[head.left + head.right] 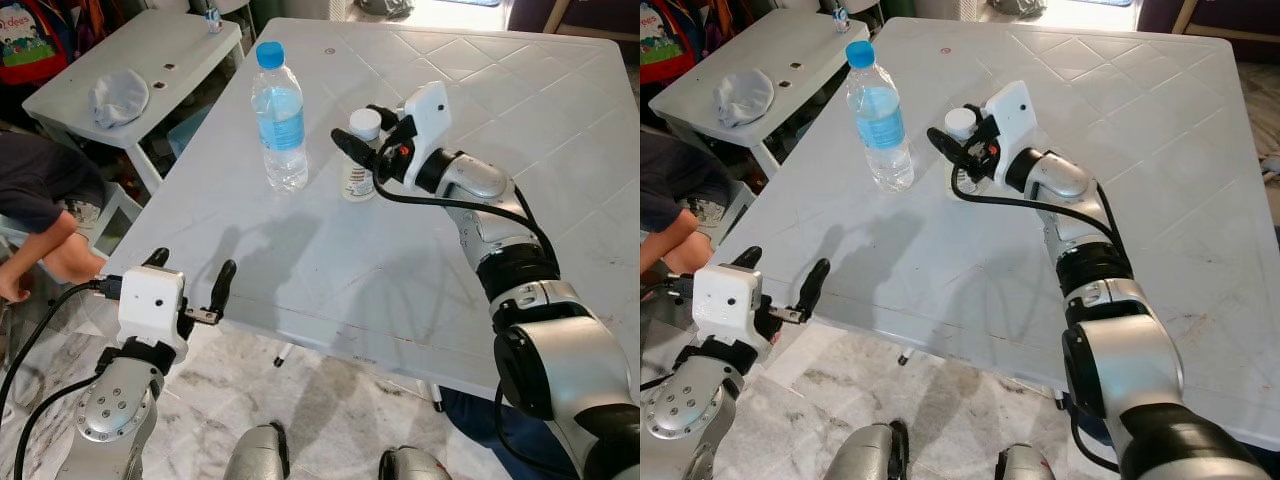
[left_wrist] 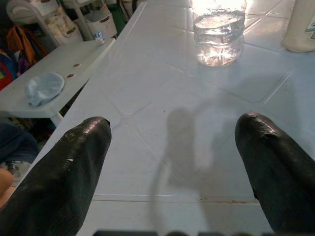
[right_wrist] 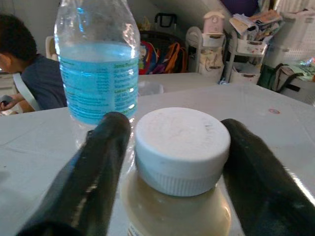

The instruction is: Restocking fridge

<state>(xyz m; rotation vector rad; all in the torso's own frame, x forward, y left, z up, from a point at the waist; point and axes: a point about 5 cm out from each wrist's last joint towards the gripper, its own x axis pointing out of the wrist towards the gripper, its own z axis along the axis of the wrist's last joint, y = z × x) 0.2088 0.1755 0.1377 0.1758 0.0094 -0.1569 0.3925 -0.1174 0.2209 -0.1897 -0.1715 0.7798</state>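
Right gripper (image 1: pixel 364 132): my two black fingers straddle the white cap of the small jar (image 1: pixel 359 172), spread, not visibly pressing.
Jar: upright on the white table (image 1: pixel 330 270), just beside the water bottle (image 1: pixel 279 122).
Left gripper (image 1: pixel 190 281): my fingers wide apart, at the table's near edge.

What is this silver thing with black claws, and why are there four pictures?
It is a robot helper. Two pictures come from cameras in its head, looking down at a white table. The other two come from cameras on its wrists, looking along its black fingers. On the table stand a water bottle and a small jar with a white lid. The right pincer has one finger on each side of the jar's lid, though I cannot tell if it squeezes yet. The left pincer is open, near the table's edge, holding nothing. A person sits nearby.
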